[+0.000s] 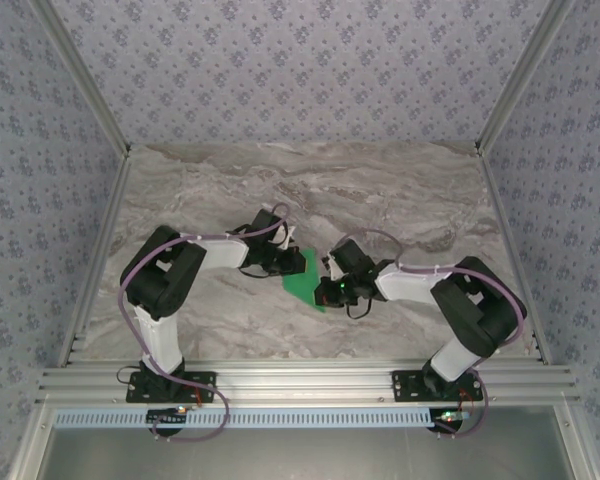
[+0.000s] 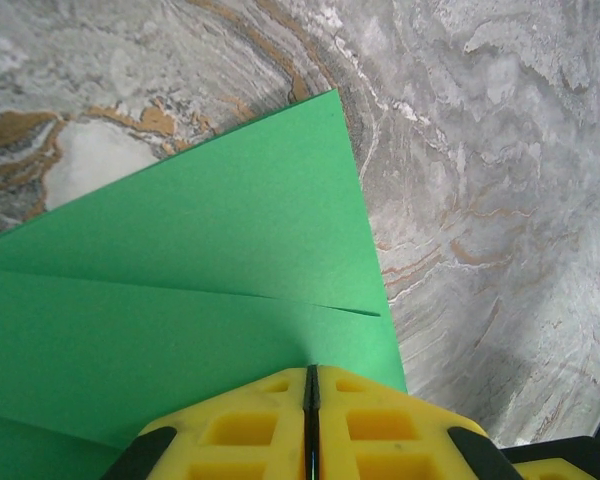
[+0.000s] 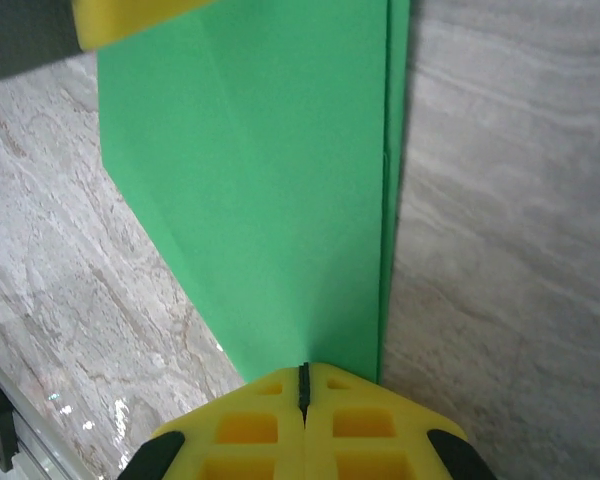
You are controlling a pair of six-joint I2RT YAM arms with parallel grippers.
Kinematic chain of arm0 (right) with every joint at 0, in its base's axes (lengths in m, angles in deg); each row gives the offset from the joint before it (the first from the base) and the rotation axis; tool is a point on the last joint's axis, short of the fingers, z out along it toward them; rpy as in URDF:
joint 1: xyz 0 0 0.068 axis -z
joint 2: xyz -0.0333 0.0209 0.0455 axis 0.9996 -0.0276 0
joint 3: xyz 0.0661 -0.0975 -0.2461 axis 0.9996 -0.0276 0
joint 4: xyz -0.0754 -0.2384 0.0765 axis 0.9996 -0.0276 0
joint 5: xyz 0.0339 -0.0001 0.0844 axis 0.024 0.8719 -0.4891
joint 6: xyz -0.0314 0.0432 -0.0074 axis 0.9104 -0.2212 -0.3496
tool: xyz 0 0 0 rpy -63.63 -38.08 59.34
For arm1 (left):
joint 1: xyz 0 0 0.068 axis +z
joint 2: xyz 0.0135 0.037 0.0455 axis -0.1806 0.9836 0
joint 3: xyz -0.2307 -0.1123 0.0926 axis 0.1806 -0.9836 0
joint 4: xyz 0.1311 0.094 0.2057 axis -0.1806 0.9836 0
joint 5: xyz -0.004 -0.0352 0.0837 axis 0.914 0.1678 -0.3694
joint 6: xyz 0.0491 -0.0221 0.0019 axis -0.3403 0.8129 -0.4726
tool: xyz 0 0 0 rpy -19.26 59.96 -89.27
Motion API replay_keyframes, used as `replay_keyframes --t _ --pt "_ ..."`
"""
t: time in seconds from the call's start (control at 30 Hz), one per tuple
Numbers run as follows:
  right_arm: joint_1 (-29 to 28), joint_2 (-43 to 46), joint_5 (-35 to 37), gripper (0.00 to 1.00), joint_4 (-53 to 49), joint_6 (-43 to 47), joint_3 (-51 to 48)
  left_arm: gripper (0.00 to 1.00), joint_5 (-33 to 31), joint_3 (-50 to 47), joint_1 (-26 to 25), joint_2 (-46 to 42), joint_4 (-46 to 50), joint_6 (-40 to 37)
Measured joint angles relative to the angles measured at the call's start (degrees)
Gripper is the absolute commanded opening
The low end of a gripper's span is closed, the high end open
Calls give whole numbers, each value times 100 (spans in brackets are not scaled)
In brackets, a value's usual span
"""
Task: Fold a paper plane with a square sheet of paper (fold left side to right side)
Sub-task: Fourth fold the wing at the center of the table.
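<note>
**Green paper sheet, part-folded, between two shut grippers**

- Nearest the lens: yellow fingers of the left gripper (image 2: 310, 385) and the right gripper (image 3: 303, 375), each pair clenched with only a hairline seam between them. Their tips are on the paper; I cannot tell whether a layer is nipped or merely pressed.
- Green paper sheet (image 2: 230, 250): at mid-table on the marble-patterned tabletop (image 1: 400, 200), between the two grippers, with one at either side.
- Condition: no longer square. It has overlapping flaps, a slanted outer edge, doubled layers along one long side and a faint crease running toward the right gripper's seam.
- Progress, as judged: early folds are made. The slim pointed dart is not yet formed, so further folds and creasing appear to remain.
- Markings: the paper is plain, and no writing is legible anywhere.
</note>
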Motion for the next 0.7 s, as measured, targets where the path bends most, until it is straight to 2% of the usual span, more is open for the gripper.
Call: replay_keyframes --t 0.3,0.7 --pt "2 389 -87 0 13 2 -404 10 7 0 -22 2 13 0" --pt "2 437 -238 0 -162 52 -428 10 20 0 -22 2 17 0"
